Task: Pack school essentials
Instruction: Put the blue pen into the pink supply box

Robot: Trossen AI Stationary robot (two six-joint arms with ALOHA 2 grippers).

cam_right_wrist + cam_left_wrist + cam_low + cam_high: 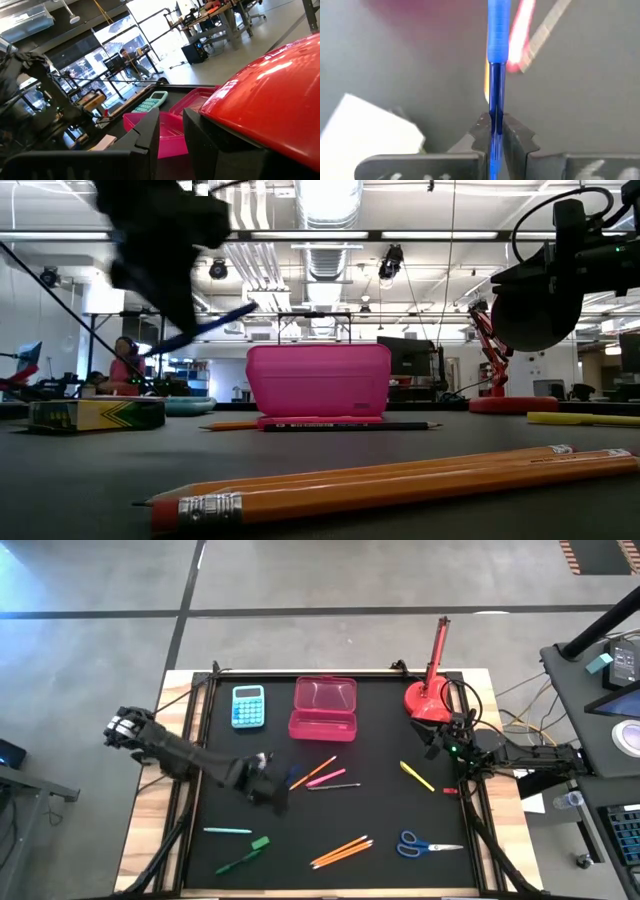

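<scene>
At centre-left of the high view, the left gripper (268, 787) is clamped on a blue pen (497, 65), lifted above the mat. At the right edge, the right gripper (440, 737) waits beside the red lamp base (428, 700), fingers slightly apart, holding nothing.

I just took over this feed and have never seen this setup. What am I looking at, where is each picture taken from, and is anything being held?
Two robot arms work at a black table. One camera looks down from above, one sits at table height, and one rides on each wrist. The left gripper is shut on a blue pen, lifted off the table. The right gripper waits at the table's right edge beside a red lamp base, holding nothing. Loose pencils, scissors, a calculator and a pink case lie on the table.
</scene>
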